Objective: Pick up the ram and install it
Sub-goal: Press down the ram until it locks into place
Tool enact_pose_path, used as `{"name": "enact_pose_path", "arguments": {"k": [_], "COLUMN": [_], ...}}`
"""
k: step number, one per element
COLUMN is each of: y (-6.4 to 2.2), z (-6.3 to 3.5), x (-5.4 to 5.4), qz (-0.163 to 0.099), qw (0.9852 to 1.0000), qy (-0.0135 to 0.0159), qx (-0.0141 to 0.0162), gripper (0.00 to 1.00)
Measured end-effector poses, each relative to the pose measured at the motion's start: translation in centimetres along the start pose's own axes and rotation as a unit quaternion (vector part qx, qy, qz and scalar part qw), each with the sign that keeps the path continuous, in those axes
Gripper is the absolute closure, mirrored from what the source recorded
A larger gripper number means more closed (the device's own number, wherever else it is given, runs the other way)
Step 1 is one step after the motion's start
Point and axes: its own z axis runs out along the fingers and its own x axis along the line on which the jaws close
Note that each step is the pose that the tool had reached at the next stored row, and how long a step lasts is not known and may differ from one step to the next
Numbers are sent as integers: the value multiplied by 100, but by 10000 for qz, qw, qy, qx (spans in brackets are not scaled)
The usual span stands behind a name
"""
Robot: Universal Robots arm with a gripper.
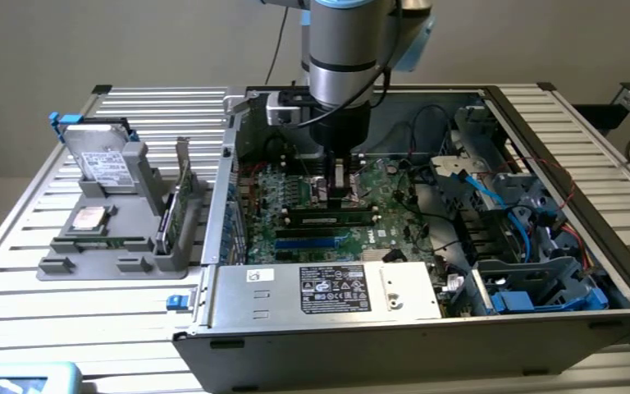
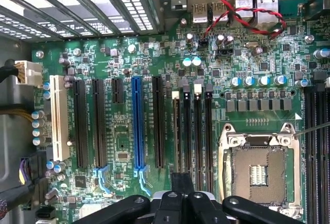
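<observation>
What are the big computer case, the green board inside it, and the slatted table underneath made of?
The computer case looks like bare sheet metal: dull grey with folded edges. The motherboard looks like circuit-board laminate with a glossy green coating, studded with black plastic-looking slots and small metal cans. The table seems to be aluminium slats, pale and matte with long grooves, though paint can't be ruled out.

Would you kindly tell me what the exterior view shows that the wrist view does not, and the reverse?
Exterior only: the gray holder with a hard drive beside the case, the power supply, and a ram stick lying in its slot below the claw. Wrist only: the open CPU socket. Both: the green motherboard and the claw.
</observation>
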Motion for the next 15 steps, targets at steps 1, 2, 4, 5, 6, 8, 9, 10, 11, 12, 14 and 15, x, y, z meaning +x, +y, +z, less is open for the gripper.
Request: {"name": "enact_pose_path", "arguments": {"k": [1, 2, 4, 5, 6, 8, 9, 10, 11, 12, 14, 15], "y": [0, 0, 0, 0, 0, 0, 0, 0, 0, 0, 0, 0], "z": [0, 1, 0, 1, 1, 1, 1, 2, 1, 1, 2, 2], "x": [0, -1, 0, -1, -1, -1, -1, -1, -1, -1, -1, -1], "qz": [59, 127, 254, 319, 385, 535, 615, 692, 753, 810, 927, 984], "qw": [10000, 9999, 9997, 9995, 9993, 9986, 9981, 9976, 9971, 9967, 9957, 9951], "qy": [1, 1, 4, 5, 6, 9, 10, 11, 12, 13, 13, 13], "qx": [-5, -11, -22, -28, -34, -47, -54, -61, -66, -67, -72, -75], "gripper": [89, 89, 89, 89, 89, 89, 89, 89, 89, 89, 89, 89]}}
